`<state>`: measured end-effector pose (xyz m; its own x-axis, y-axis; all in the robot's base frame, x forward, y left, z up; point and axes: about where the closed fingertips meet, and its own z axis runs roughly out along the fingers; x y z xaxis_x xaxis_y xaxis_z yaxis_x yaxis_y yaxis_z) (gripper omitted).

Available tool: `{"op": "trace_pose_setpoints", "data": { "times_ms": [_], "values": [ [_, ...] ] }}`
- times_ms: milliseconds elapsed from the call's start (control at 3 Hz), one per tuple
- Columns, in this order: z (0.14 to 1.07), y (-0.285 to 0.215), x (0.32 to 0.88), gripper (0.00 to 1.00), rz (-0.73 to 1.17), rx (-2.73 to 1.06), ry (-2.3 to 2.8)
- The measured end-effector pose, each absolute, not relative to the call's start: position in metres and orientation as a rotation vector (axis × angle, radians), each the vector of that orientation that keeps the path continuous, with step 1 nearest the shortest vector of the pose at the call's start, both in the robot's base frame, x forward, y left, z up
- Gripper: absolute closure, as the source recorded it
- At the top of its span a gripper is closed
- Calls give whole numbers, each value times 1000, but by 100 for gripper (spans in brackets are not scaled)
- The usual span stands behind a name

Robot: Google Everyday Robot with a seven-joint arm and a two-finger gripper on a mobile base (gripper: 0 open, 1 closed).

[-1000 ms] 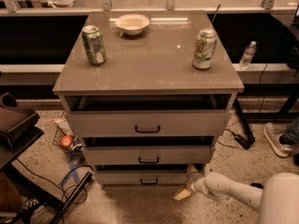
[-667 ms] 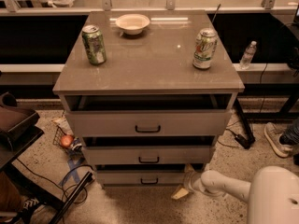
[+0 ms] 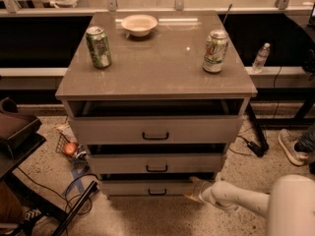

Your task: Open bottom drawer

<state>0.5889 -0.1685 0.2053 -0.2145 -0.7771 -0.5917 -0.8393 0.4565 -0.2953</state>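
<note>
The bottom drawer (image 3: 147, 187) is the lowest, shallowest front of the grey-beige cabinet, with a small black bar handle (image 3: 157, 192). It stands pulled out a little, with a dark gap above it. My gripper (image 3: 193, 191) reaches in from the lower right on a white arm (image 3: 236, 196) and sits at the right end of the bottom drawer's front, to the right of the handle. The middle drawer (image 3: 156, 163) and top drawer (image 3: 155, 130) are also slightly pulled out.
On the cabinet top (image 3: 155, 63) stand a green can (image 3: 99, 46), a second can (image 3: 215, 50) and a white bowl (image 3: 140, 24). Cables and a black stand leg (image 3: 74, 208) lie at lower left. A person's shoe (image 3: 290, 146) is at right, and a water bottle (image 3: 261, 57).
My gripper has barely moved and is still at the right end of the bottom drawer's front. The drawers have not visibly moved.
</note>
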Motion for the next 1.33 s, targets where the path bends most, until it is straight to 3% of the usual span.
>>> {"op": "trace_pose_setpoints", "data": {
  "times_ms": [333,667,1000,1333],
  "values": [
    [265,-192,553,80,-26,-1347,1984],
    [284,-202,501,100,-55,-1372,2017],
    [275,-185,471,84,4,-1416,2018],
    [263,-185,533,53,-101,-1435,1991]
  ]
}}
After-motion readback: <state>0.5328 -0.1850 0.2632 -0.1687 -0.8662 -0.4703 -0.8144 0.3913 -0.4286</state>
